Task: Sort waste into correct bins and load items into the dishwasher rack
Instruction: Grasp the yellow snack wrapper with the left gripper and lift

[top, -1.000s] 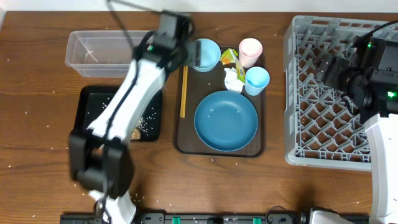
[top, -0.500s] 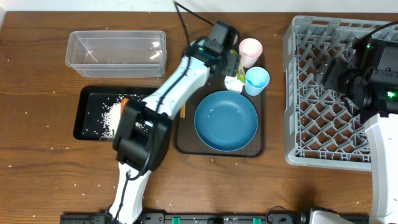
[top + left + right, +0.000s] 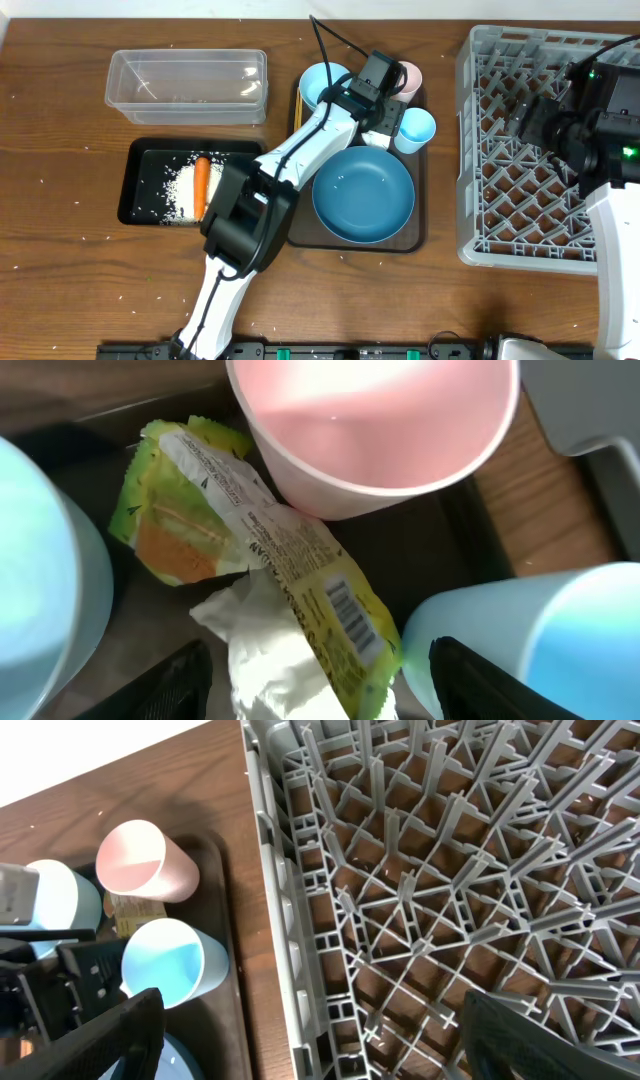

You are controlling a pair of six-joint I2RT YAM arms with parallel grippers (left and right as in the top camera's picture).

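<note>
Beside pink cup point(image 3: 375, 420), yellow-green wrapper point(image 3: 230, 510) against tissue point(image 3: 270, 660); light-blue cup point(image 3: 540, 630) alongside

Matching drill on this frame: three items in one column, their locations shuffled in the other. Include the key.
Items
1. carrot stick
2. large blue dish
3. yellow-green wrapper

Locations
A. beside the pink cup
B. in the black tray, on the rice
C. filling the front half of the brown serving tray

Pairs: 1-B, 2-C, 3-A
</note>
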